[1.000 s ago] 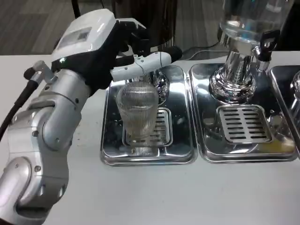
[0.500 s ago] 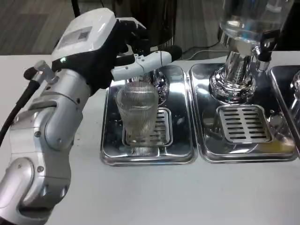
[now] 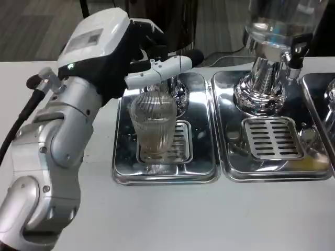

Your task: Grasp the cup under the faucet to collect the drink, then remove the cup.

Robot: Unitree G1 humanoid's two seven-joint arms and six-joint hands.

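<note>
Ribbed cup waits on the drip grate

Cup (image 3: 153,127), clear and ribbed, stands upright on the slotted grate of the left steel tray (image 3: 121,157), with a little pale liquid seemingly at its bottom. It looks light and stiff, probably slippery and easily tipped; a grasp around the mid-wall seems safest. Just above its rim, the left hand (image 3: 137,58) reaches over, fingers (image 3: 157,70) stretched toward the dispenser behind. Whether they press a tap there cannot be told; they hold no cup.

Clear ribbed cup (image 3: 153,125), mirror-silver slotted tray (image 3: 121,157), white-and-black robot hand (image 3: 123,49)
</note>
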